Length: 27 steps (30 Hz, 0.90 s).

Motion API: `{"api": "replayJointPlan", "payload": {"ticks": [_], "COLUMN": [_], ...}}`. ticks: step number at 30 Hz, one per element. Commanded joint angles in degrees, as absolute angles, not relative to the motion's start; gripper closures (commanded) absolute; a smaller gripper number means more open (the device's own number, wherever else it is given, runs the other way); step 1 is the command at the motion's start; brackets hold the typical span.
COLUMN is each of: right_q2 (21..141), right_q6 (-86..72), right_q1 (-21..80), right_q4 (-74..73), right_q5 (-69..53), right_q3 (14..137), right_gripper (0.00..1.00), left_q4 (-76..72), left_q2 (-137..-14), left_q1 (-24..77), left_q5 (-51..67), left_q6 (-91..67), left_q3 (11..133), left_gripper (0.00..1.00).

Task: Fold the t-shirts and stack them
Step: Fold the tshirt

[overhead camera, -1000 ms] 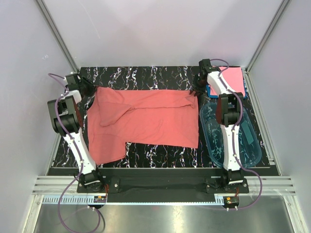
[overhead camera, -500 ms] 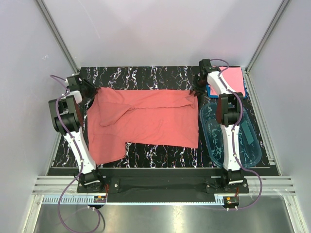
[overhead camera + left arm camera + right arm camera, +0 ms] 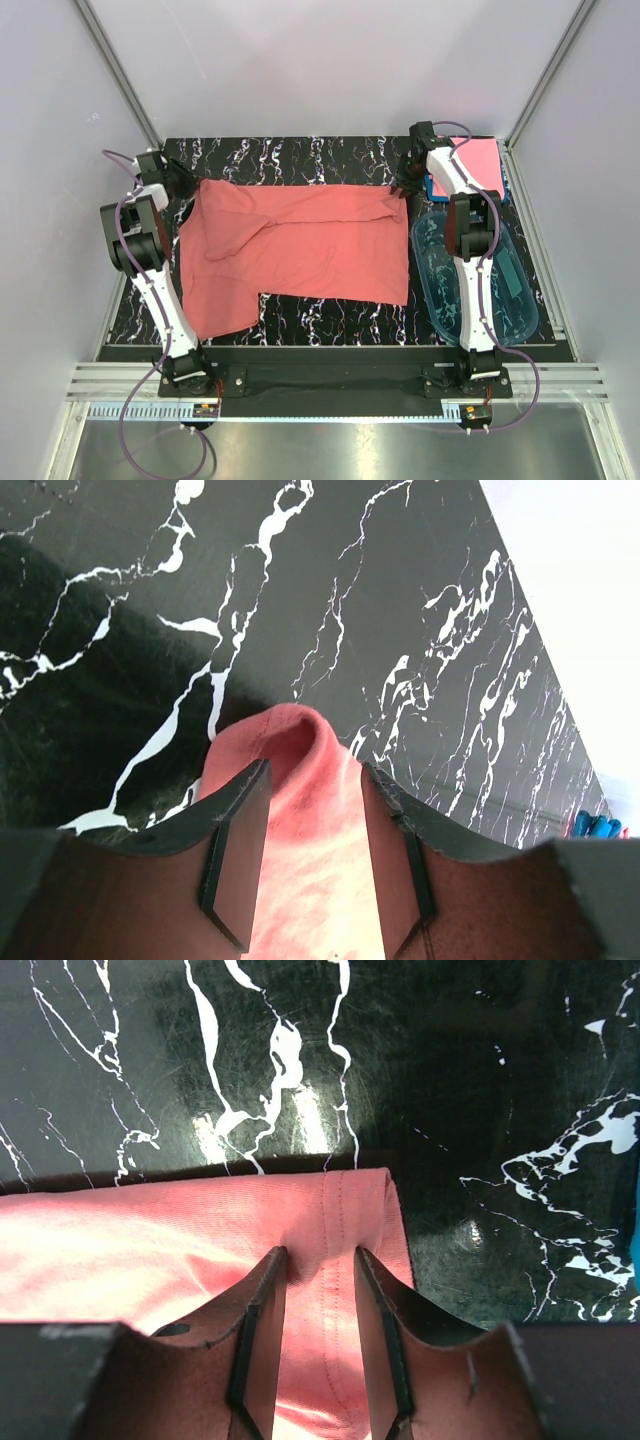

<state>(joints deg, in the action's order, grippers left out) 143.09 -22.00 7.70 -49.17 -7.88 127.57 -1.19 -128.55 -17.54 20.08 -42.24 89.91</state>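
Observation:
A salmon t-shirt (image 3: 300, 250) lies spread across the black marble table, with one sleeve hanging towards the near left. My left gripper (image 3: 190, 185) is at the shirt's far left corner. In the left wrist view its jaws (image 3: 315, 770) stand apart, and a raised fold of the salmon cloth (image 3: 310, 850) lies between them. My right gripper (image 3: 402, 188) is at the far right corner. There its fingers (image 3: 320, 1253) straddle the stitched hem (image 3: 340, 1220), tips resting on the cloth, with a gap between them. A folded pink t-shirt (image 3: 482, 160) lies on a folded blue one (image 3: 505, 186) at the far right.
A clear blue plastic tub (image 3: 428, 290) stands along the right side of the table, next to the right arm, and holds a green strip (image 3: 510, 275). Grey walls and aluminium rails close in the table. Bare marble (image 3: 320, 160) runs along the far edge.

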Motion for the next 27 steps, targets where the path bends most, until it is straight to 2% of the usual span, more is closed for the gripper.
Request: {"api": "replayJointPlan", "payload": {"ticks": [1, 9, 19, 22, 27], "right_q2": [139.3, 139.5, 139.4, 139.8, 138.6], "right_q6": [-21.3, -21.7, -25.8, -27.3, -27.3], "right_q1": [7.2, 7.2, 6.9, 6.7, 6.6], "right_q4": [-48.5, -48.1, -47.8, -48.9, -48.6], "right_q5": [-8.8, -9.6, -8.6, -7.0, -5.6], "right_q3": [127.4, 127.1, 126.2, 126.9, 126.9], "right_gripper": [0.60, 0.61, 0.62, 0.63, 0.62], "left_q4": [-3.1, -1.6, -1.5, -2.6, -5.6], "left_q2": [-129.5, -129.6, -129.9, -130.8, -132.1], "left_q1": [-17.3, -17.3, -17.3, -17.4, -17.4], "left_q5": [19.9, 19.7, 21.1, 22.1, 23.6], "left_q6": [-41.3, -41.3, -43.7, -45.1, -48.2], "left_q3": [92.5, 92.9, 91.5, 92.4, 93.1], "left_gripper": [0.54, 0.55, 0.63, 0.67, 0.83]}}
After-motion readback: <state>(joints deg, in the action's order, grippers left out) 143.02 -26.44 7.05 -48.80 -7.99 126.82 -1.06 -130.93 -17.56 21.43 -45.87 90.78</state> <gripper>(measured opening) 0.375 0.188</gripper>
